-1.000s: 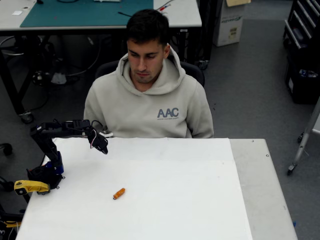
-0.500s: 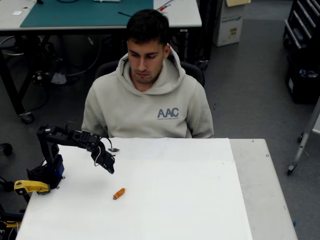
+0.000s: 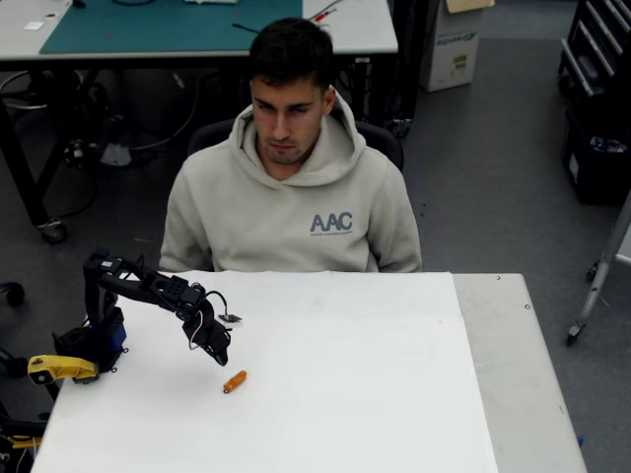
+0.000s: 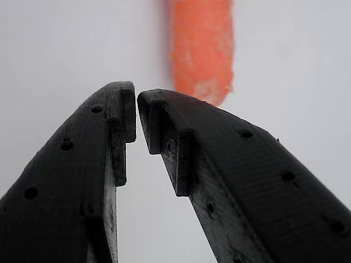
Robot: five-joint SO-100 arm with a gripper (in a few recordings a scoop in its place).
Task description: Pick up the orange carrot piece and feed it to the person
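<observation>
Lab or workshop: grey floor (image 3: 493,148), bench with green mat (image 3: 158,25), cables beneath, box (image 3: 452,44), black rack (image 3: 596,89), white table (image 3: 345,394).

White table (image 3: 394,394), yellow clamp (image 3: 57,368)

The white table (image 3: 394,394) is bare around the orange carrot piece (image 3: 234,380), so it is reachable from every side. The person (image 3: 293,187) sits against the far edge. A yellow clamp (image 3: 57,369) stands at the left edge, well apart.
</observation>
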